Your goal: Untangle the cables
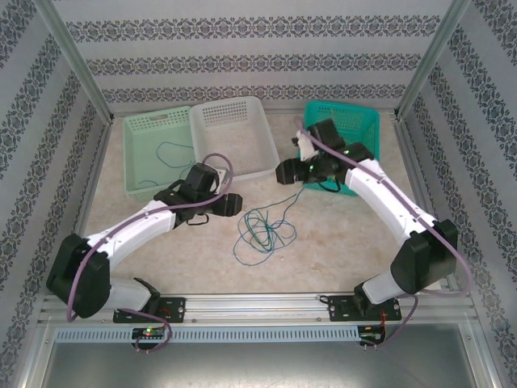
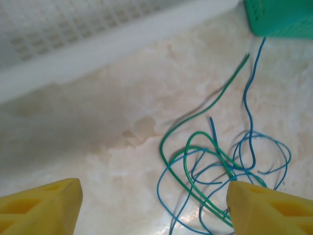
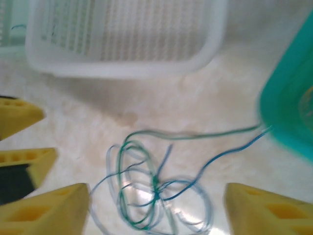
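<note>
**mik:** Where are the cables [image 1: 262, 230] sitting? From the top view I get a blue-and-green heap on the desk [image 1: 339, 242], in front of the white basket [image 1: 230, 137].

**jo:** Yep, on the bare desk, outside all three baskets. The wrist views add something the top one mostly loses. A green strand [image 3: 215, 132] and a blue strand [image 3: 230, 149] leave the heap and run up to the wall of the teal basket [image 3: 288, 112]. Can't tell if they go inside.

**mik:** Tools?

**jo:** Left tool [image 2: 154, 188] is spread wide with nothing between its yellow fingers [image 2: 41, 208]. The cables lie just ahead, more toward its right finger. Right tool [image 3: 156, 191] is spread too, above the cables with nothing pinched, though that view is blurry. It also catches the left tool's fingers at its left edge.

**mik:** Anything in the baskets?

**jo:** Top view is best for that. The pale green basket [image 1: 157, 153] has one thin blue loop [image 1: 174, 152] on its floor. The right arm [image 1: 388, 202] covers part of the teal basket, so its contents I can't tell.
</note>
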You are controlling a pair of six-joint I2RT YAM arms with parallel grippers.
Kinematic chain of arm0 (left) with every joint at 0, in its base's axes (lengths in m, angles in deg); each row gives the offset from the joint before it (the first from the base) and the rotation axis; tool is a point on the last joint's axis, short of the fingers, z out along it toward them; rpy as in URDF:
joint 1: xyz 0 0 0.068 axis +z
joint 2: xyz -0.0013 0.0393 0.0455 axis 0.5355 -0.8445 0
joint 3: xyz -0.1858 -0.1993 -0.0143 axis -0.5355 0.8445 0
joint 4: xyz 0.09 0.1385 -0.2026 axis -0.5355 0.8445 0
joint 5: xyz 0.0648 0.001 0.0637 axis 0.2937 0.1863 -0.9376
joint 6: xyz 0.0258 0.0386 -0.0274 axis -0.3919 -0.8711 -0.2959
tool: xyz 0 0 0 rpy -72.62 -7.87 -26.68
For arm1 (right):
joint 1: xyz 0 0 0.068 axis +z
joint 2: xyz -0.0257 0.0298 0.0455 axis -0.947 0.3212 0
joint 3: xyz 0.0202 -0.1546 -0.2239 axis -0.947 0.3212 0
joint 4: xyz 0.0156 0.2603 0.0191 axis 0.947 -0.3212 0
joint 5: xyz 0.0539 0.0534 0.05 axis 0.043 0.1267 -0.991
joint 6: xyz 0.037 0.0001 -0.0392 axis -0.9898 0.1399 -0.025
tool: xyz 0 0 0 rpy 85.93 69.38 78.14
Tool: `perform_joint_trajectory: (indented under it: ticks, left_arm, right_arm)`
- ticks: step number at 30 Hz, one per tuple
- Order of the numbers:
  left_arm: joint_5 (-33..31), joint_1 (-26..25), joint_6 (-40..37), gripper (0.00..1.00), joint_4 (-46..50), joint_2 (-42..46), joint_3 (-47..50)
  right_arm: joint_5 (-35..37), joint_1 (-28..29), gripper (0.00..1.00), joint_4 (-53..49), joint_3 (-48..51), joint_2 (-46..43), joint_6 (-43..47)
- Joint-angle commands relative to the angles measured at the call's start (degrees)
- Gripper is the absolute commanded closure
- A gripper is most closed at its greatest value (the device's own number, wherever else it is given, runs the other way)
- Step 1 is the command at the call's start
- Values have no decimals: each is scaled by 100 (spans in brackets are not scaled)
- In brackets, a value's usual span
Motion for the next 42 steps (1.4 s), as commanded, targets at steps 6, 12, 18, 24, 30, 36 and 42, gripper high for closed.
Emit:
perform_joint_trajectory:
  ticks: [6, 12, 18, 24, 30, 36, 42]
  left_arm:
    - [144, 65, 545, 26, -453, 7, 266]
    - [227, 230, 678, 26, -388, 143, 385]
    - [76, 336, 689, 24, -312, 493, 584]
    - [26, 402, 671, 23, -226, 669, 711]
    - [-63, 442, 680, 23, -241, 782, 776]
    - [-127, 483, 645, 22, -213, 868, 774]
    - [-185, 487, 653, 22, -206, 939, 813]
  right_arm:
    - [-7, 868, 45, 725, 1223, 397, -240]
    - [204, 1341, 47, 1045, 1082, 1206, 99]
    - [727, 1508, 54, 1071, 824, 1850, 275]
    - [1107, 1521, 63, 1233, 737, 2066, 253]
    - [1176, 1557, 74, 1220, 686, 2225, 315]
    - [1353, 1621, 92, 1219, 733, 2131, 321]
    - [1618, 1625, 100, 1222, 735, 1459, 275]
